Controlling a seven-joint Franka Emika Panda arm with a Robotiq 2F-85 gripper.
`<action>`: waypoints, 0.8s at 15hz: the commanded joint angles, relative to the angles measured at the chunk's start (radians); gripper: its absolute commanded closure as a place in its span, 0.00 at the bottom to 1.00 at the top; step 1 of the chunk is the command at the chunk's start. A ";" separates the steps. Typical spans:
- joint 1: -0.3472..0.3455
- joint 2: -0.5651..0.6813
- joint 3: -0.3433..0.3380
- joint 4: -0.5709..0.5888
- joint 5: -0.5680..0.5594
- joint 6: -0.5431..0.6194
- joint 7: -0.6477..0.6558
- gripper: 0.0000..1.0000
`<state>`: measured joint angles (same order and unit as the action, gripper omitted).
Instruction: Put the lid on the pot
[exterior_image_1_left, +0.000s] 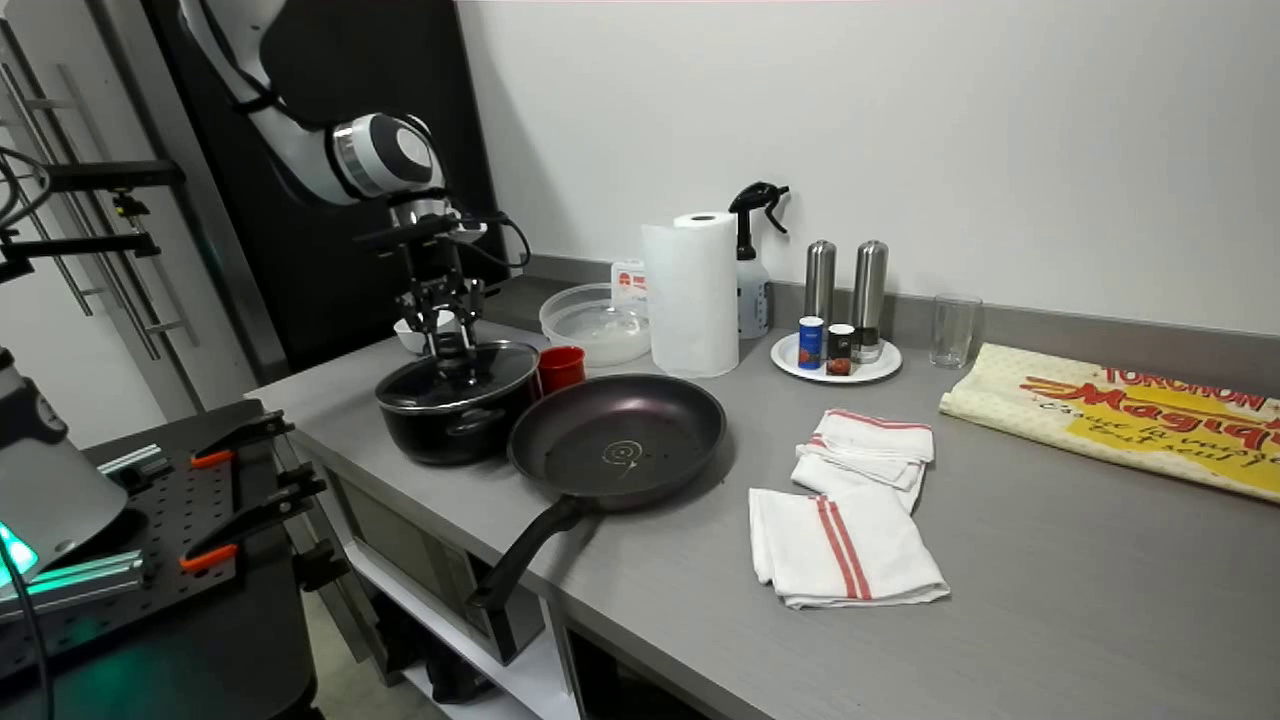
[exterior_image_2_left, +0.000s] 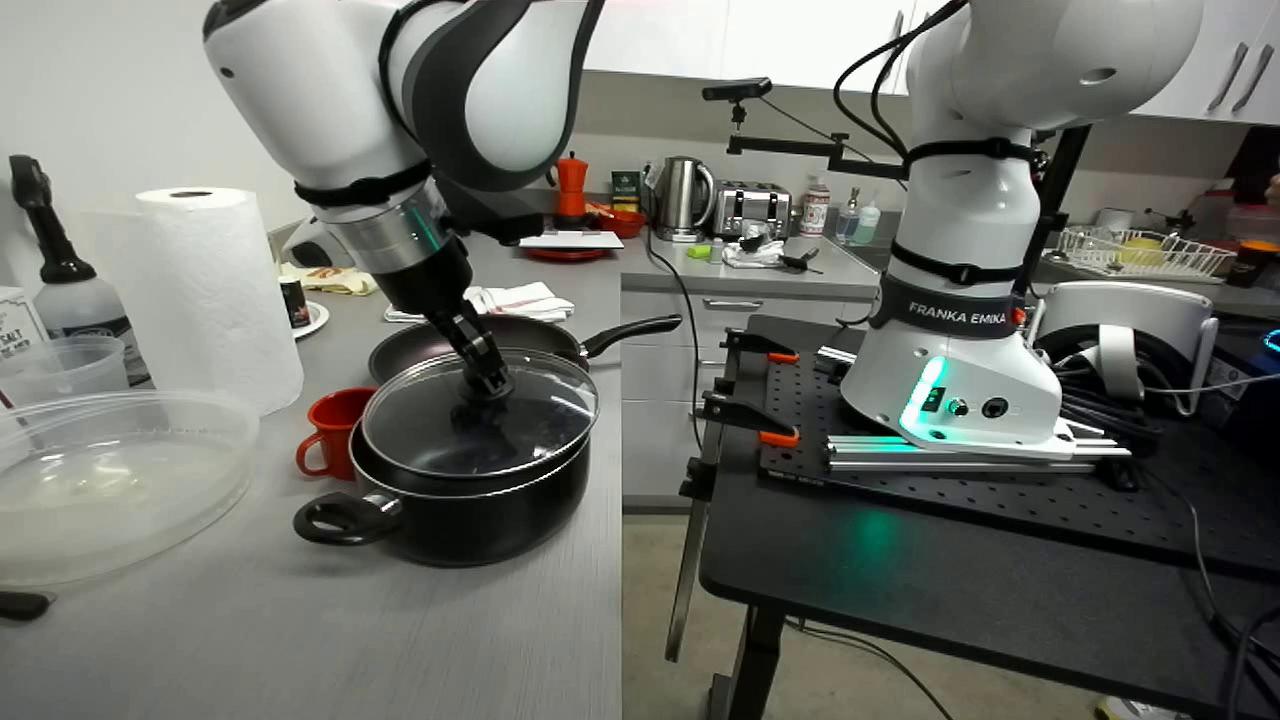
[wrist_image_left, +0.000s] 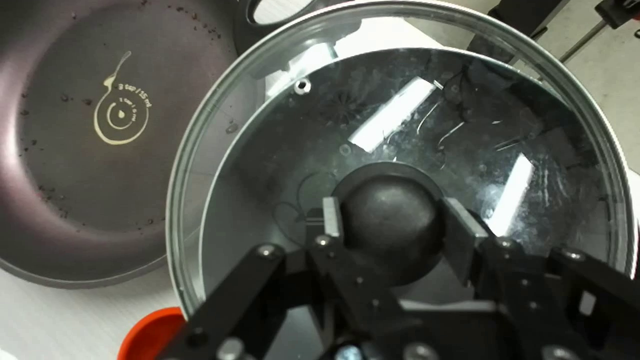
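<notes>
The glass lid with a metal rim lies over the black pot in both exterior views. In an exterior view, the lid looks slightly tilted above the pot, with a dark gap under its near edge. My gripper points down at the lid's centre; it also shows in an exterior view. In the wrist view, my gripper's fingers are closed around the black knob of the lid. The pot's rim shows through the glass, shifted from the lid's rim.
A black frying pan stands beside the pot, its handle over the counter edge. A red mug stands close to the pot. A clear plastic bowl, paper towel roll and folded towels are on the counter.
</notes>
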<state>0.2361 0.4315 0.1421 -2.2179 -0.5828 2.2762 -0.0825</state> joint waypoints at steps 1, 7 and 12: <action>0.002 -0.003 0.000 0.028 0.008 -0.005 -0.027 0.75; 0.007 0.035 0.002 0.074 0.015 -0.024 -0.043 0.75; 0.014 0.056 0.005 0.107 0.016 -0.035 -0.060 0.75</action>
<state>0.2405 0.4735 0.1430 -2.1487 -0.5822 2.2696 -0.1100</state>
